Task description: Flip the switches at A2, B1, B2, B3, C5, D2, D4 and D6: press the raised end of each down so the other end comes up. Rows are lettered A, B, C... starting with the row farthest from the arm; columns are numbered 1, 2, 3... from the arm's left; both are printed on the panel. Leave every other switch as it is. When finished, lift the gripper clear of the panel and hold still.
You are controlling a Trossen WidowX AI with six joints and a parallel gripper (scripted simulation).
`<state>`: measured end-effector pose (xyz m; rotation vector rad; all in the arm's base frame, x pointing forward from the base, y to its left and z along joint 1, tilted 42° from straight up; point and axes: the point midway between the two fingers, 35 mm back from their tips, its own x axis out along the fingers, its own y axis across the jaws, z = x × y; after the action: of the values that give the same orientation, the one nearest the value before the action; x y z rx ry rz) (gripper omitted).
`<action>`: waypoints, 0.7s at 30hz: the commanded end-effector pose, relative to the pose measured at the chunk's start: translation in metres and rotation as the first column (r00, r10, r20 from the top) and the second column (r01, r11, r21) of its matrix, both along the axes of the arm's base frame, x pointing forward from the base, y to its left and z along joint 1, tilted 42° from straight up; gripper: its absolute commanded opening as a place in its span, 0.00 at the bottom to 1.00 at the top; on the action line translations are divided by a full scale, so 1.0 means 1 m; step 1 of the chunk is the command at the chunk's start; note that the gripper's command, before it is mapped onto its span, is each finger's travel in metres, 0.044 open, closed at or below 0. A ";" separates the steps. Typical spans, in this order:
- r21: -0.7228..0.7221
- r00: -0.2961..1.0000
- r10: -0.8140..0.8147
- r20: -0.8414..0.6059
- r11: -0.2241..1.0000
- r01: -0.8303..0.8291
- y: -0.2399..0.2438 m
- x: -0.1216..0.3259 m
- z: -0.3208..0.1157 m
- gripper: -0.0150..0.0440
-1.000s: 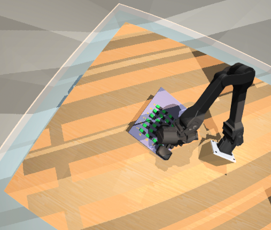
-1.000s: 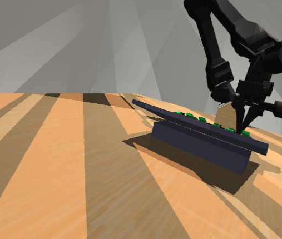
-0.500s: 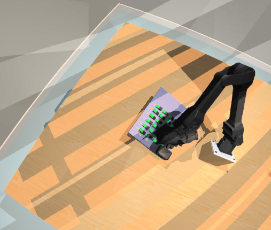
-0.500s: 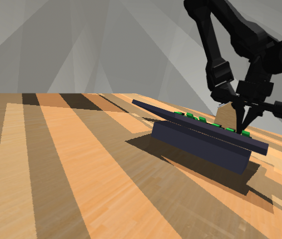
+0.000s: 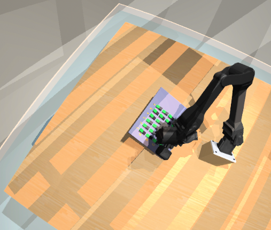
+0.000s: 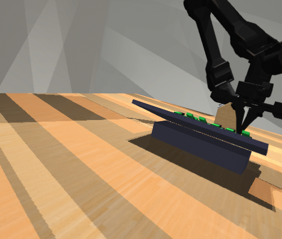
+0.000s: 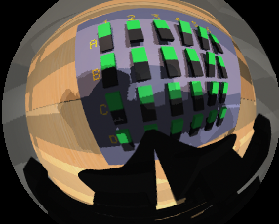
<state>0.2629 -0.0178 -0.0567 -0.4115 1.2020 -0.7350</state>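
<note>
place: robot test bench, lab-like | tabletop (image 5: pixel 94 133) (image 6: pixel 73 161): striped wood-look planks | arm (image 5: pixel 238 99) (image 6: pixel 207 36): black, on white base plate (image 5: pixel 233 160) | backdrop: plain grey faceted walls (image 5: pixel 22 32) (image 6: pixel 50 39) | room type beyond that: cannot tell

Green and black split each switch (image 7: pixel 139 63), yellow characters mark the lavender panel (image 5: pixel 169 97) (image 7: pixel 88 58), and orange-and-tan stripes cross the tabletop (image 5: pixel 70 155) (image 6: pixel 78 178) (image 7: pixel 49 97).
</note>
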 end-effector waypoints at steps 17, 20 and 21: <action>-0.007 1.000 0.002 -0.001 1.000 -0.002 -0.003 0.001 -0.001 0.25; -0.007 1.000 0.002 -0.001 1.000 -0.002 -0.003 0.001 -0.002 0.25; -0.007 1.000 0.002 -0.001 1.000 -0.002 -0.003 0.001 -0.002 0.25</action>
<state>0.2638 -0.0197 -0.0583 -0.4129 1.1993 -0.7351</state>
